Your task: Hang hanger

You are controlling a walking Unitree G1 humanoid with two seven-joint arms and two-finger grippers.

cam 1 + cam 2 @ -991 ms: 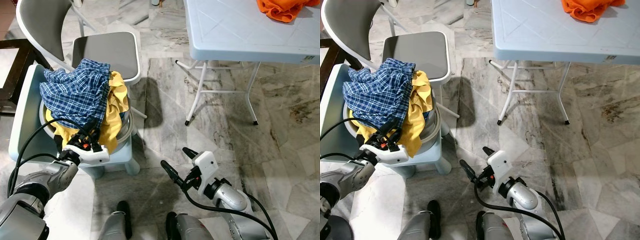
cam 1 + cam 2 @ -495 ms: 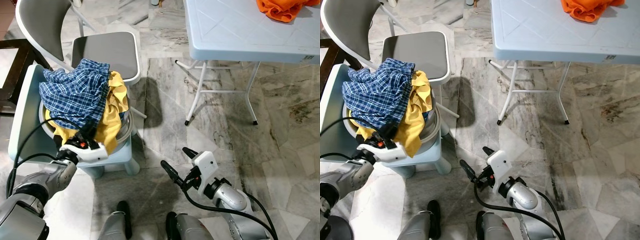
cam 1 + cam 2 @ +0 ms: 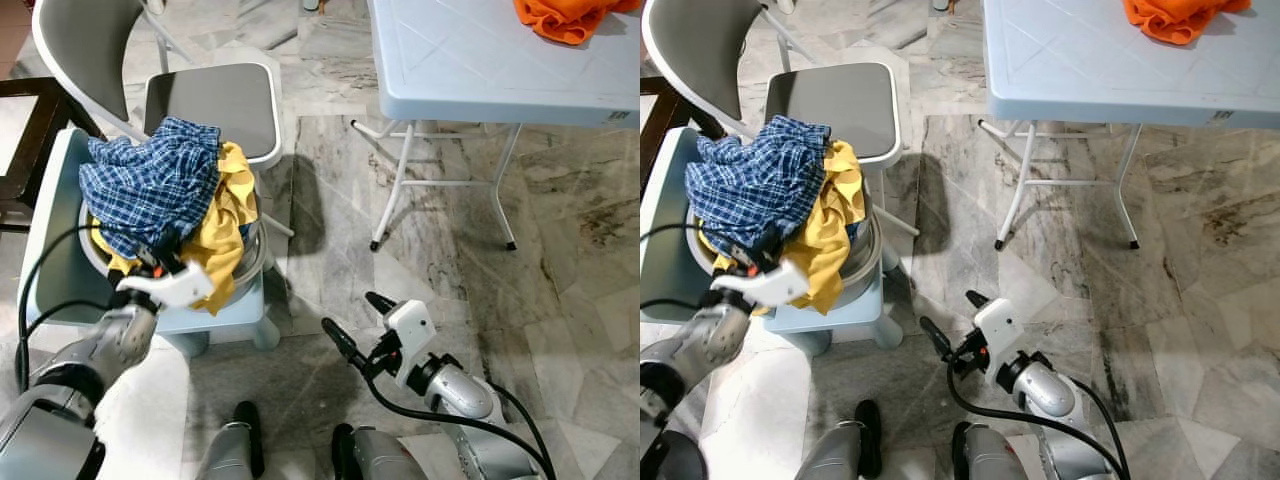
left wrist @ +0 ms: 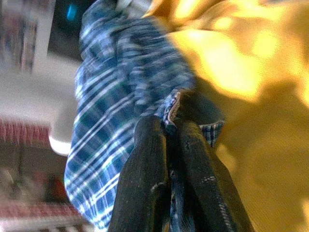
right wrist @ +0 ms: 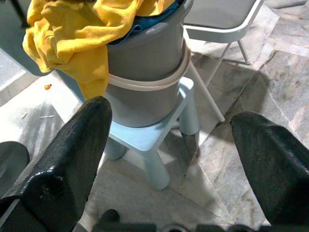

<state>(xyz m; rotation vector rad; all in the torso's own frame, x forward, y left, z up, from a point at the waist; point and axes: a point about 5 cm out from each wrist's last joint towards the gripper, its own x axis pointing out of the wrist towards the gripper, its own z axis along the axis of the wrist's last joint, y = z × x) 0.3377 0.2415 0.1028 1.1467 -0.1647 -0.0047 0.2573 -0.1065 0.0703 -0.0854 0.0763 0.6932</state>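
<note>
A blue plaid shirt [image 3: 150, 185] lies heaped over a yellow garment [image 3: 222, 230] in a grey basket [image 3: 256, 256] that stands on a light blue stool [image 3: 240, 312]. My left gripper [image 3: 150, 258] reaches into the front of the heap. In the left wrist view its fingers [image 4: 145, 159] are pressed together on a fold of the plaid shirt [image 4: 120, 96]. My right gripper [image 3: 350, 312] hovers low over the marble floor to the right of the stool. It is open and holds nothing, and the right wrist view looks between its fingers [image 5: 82, 145] at the basket [image 5: 145, 58].
A grey folding chair [image 3: 215, 100] stands right behind the stool. A light blue folding table [image 3: 480, 60] with an orange cloth [image 3: 565, 18] is at the back right. Dark wooden furniture [image 3: 25, 130] is on the far left. My feet [image 3: 245, 440] are below.
My left gripper has moved only slightly at the clothes and pinched the plaid shirt, which has hardly changed its shape. The right arm has stayed put.
</note>
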